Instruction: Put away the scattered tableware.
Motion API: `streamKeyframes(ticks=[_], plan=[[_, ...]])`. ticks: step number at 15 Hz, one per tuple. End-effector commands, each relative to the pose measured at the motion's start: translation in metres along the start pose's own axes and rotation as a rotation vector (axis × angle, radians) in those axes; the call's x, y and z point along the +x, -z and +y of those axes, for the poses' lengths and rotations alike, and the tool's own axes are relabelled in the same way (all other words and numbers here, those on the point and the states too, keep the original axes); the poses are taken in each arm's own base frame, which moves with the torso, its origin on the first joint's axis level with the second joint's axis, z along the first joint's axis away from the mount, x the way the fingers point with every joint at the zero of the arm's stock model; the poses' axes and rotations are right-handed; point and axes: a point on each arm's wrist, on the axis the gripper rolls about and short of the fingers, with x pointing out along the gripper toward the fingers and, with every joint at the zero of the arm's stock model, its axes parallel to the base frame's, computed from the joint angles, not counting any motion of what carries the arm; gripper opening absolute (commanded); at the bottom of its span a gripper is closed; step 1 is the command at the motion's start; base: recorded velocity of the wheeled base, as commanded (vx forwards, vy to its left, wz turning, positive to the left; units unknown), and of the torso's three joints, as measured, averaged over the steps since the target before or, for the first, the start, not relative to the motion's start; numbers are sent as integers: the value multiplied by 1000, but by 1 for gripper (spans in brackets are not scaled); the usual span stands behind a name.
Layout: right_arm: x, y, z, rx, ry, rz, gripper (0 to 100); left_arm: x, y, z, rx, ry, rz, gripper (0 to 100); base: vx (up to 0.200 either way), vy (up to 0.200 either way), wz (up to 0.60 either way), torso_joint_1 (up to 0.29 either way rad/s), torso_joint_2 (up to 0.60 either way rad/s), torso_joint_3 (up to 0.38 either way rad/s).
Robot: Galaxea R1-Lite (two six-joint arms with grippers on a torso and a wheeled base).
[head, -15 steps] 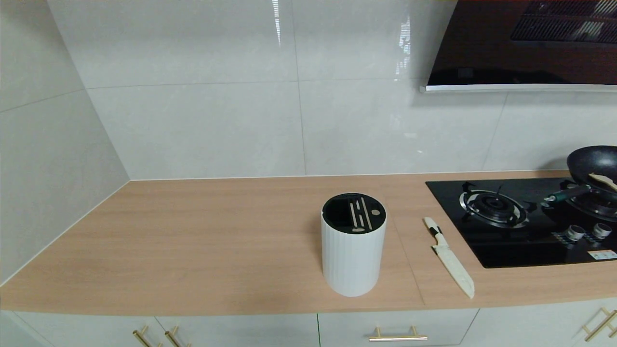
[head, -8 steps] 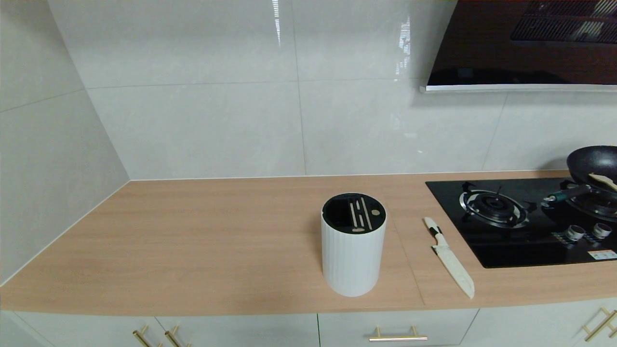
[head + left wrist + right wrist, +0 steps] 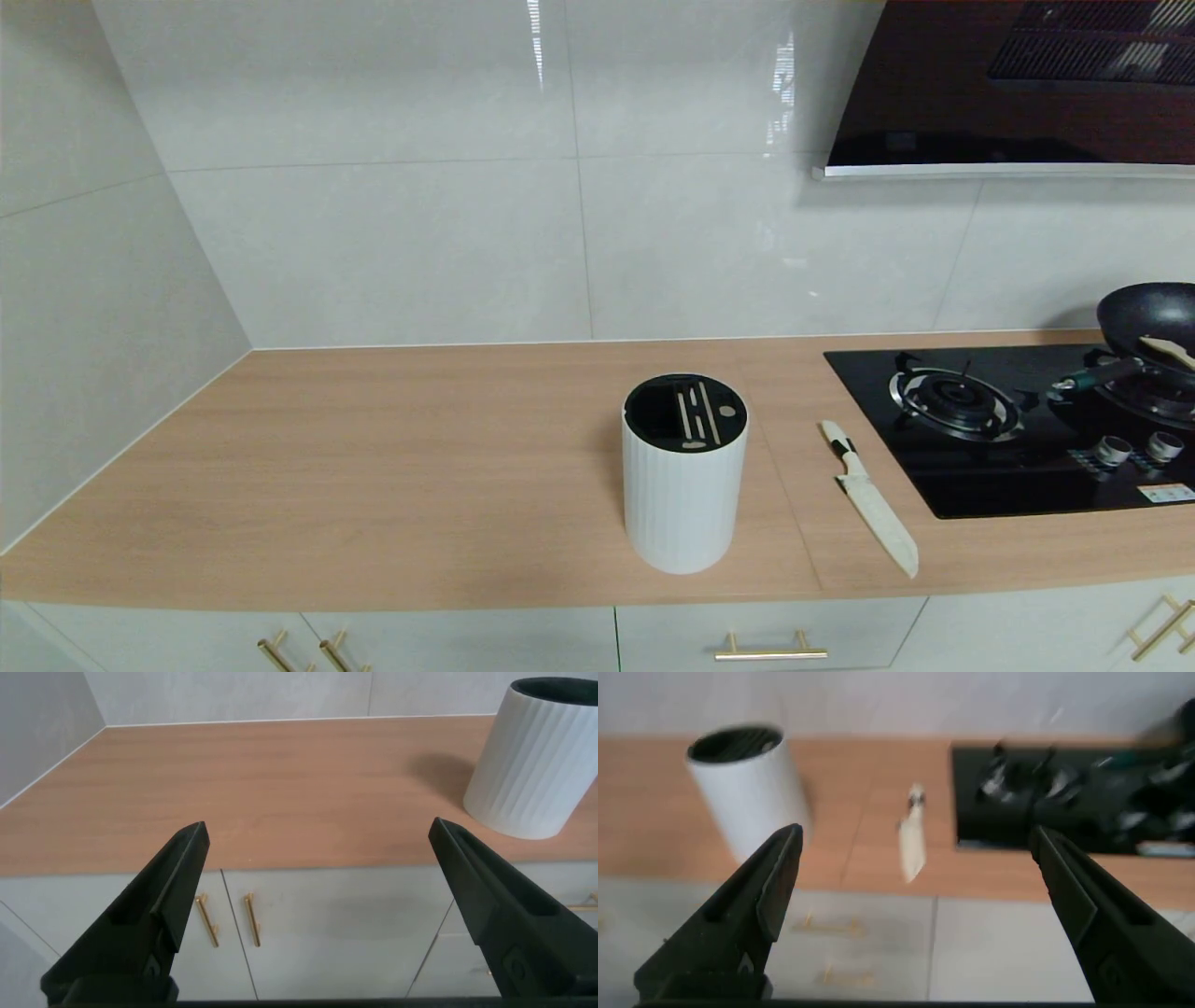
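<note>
Lying flat on the wooden countertop (image 3: 373,467), cream-white kitchen knife (image 3: 868,499) sits between white ribbed cylindrical holder (image 3: 684,495) and black hob (image 3: 1008,485); nothing has shifted. Meanwhile left gripper (image 3: 318,831) and right gripper (image 3: 915,831) gape empty, so pickup not begun.

We're looking at a home kitchen: a wooden countertop (image 3: 420,467) is running along white wall tiles (image 3: 373,233), a knife (image 3: 868,501) is lying on it, a black gas hob (image 3: 980,485) is sitting at the right with a dark pan (image 3: 1144,313) resting on a burner, a range hood (image 3: 934,103) is hanging above, brass-handled cabinets (image 3: 766,627) are lining up below.
</note>
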Motion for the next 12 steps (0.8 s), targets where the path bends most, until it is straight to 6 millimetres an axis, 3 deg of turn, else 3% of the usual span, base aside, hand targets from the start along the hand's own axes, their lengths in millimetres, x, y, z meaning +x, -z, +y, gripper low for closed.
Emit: streamKeyframes(ticks=[1, 2, 3, 4, 6, 11, 12], plan=[[101, -27, -3, -22, -83, 342, 100, 0, 0, 0, 0, -1, 2, 100, 0, 0, 0, 0, 0, 0], [139, -23, -5, -29, -83, 374, 100, 0, 0, 0, 0, 0, 2, 100, 0, 0, 0, 0, 0, 0], [154, -22, -5, -28, -86, 375, 100, 0, 0, 0, 0, -1, 2, 100, 0, 0, 0, 0, 0, 0], [194, -20, -7, -24, -94, 386, 100, 0, 0, 0, 0, -1, 2, 100, 0, 0, 0, 0, 0, 0], [244, -10, -9, -23, -92, 426, 100, 0, 0, 0, 0, 0, 2, 100, 0, 0, 0, 0, 0, 0], [330, 14, -16, -24, -60, 492, 100, 0, 0, 0, 0, -1, 2, 100, 0, 0, 0, 0, 0, 0], [337, 18, -17, -25, -55, 500, 100, 0, 0, 0, 0, 0, 2, 100, 0, 0, 0, 0, 0, 0]])
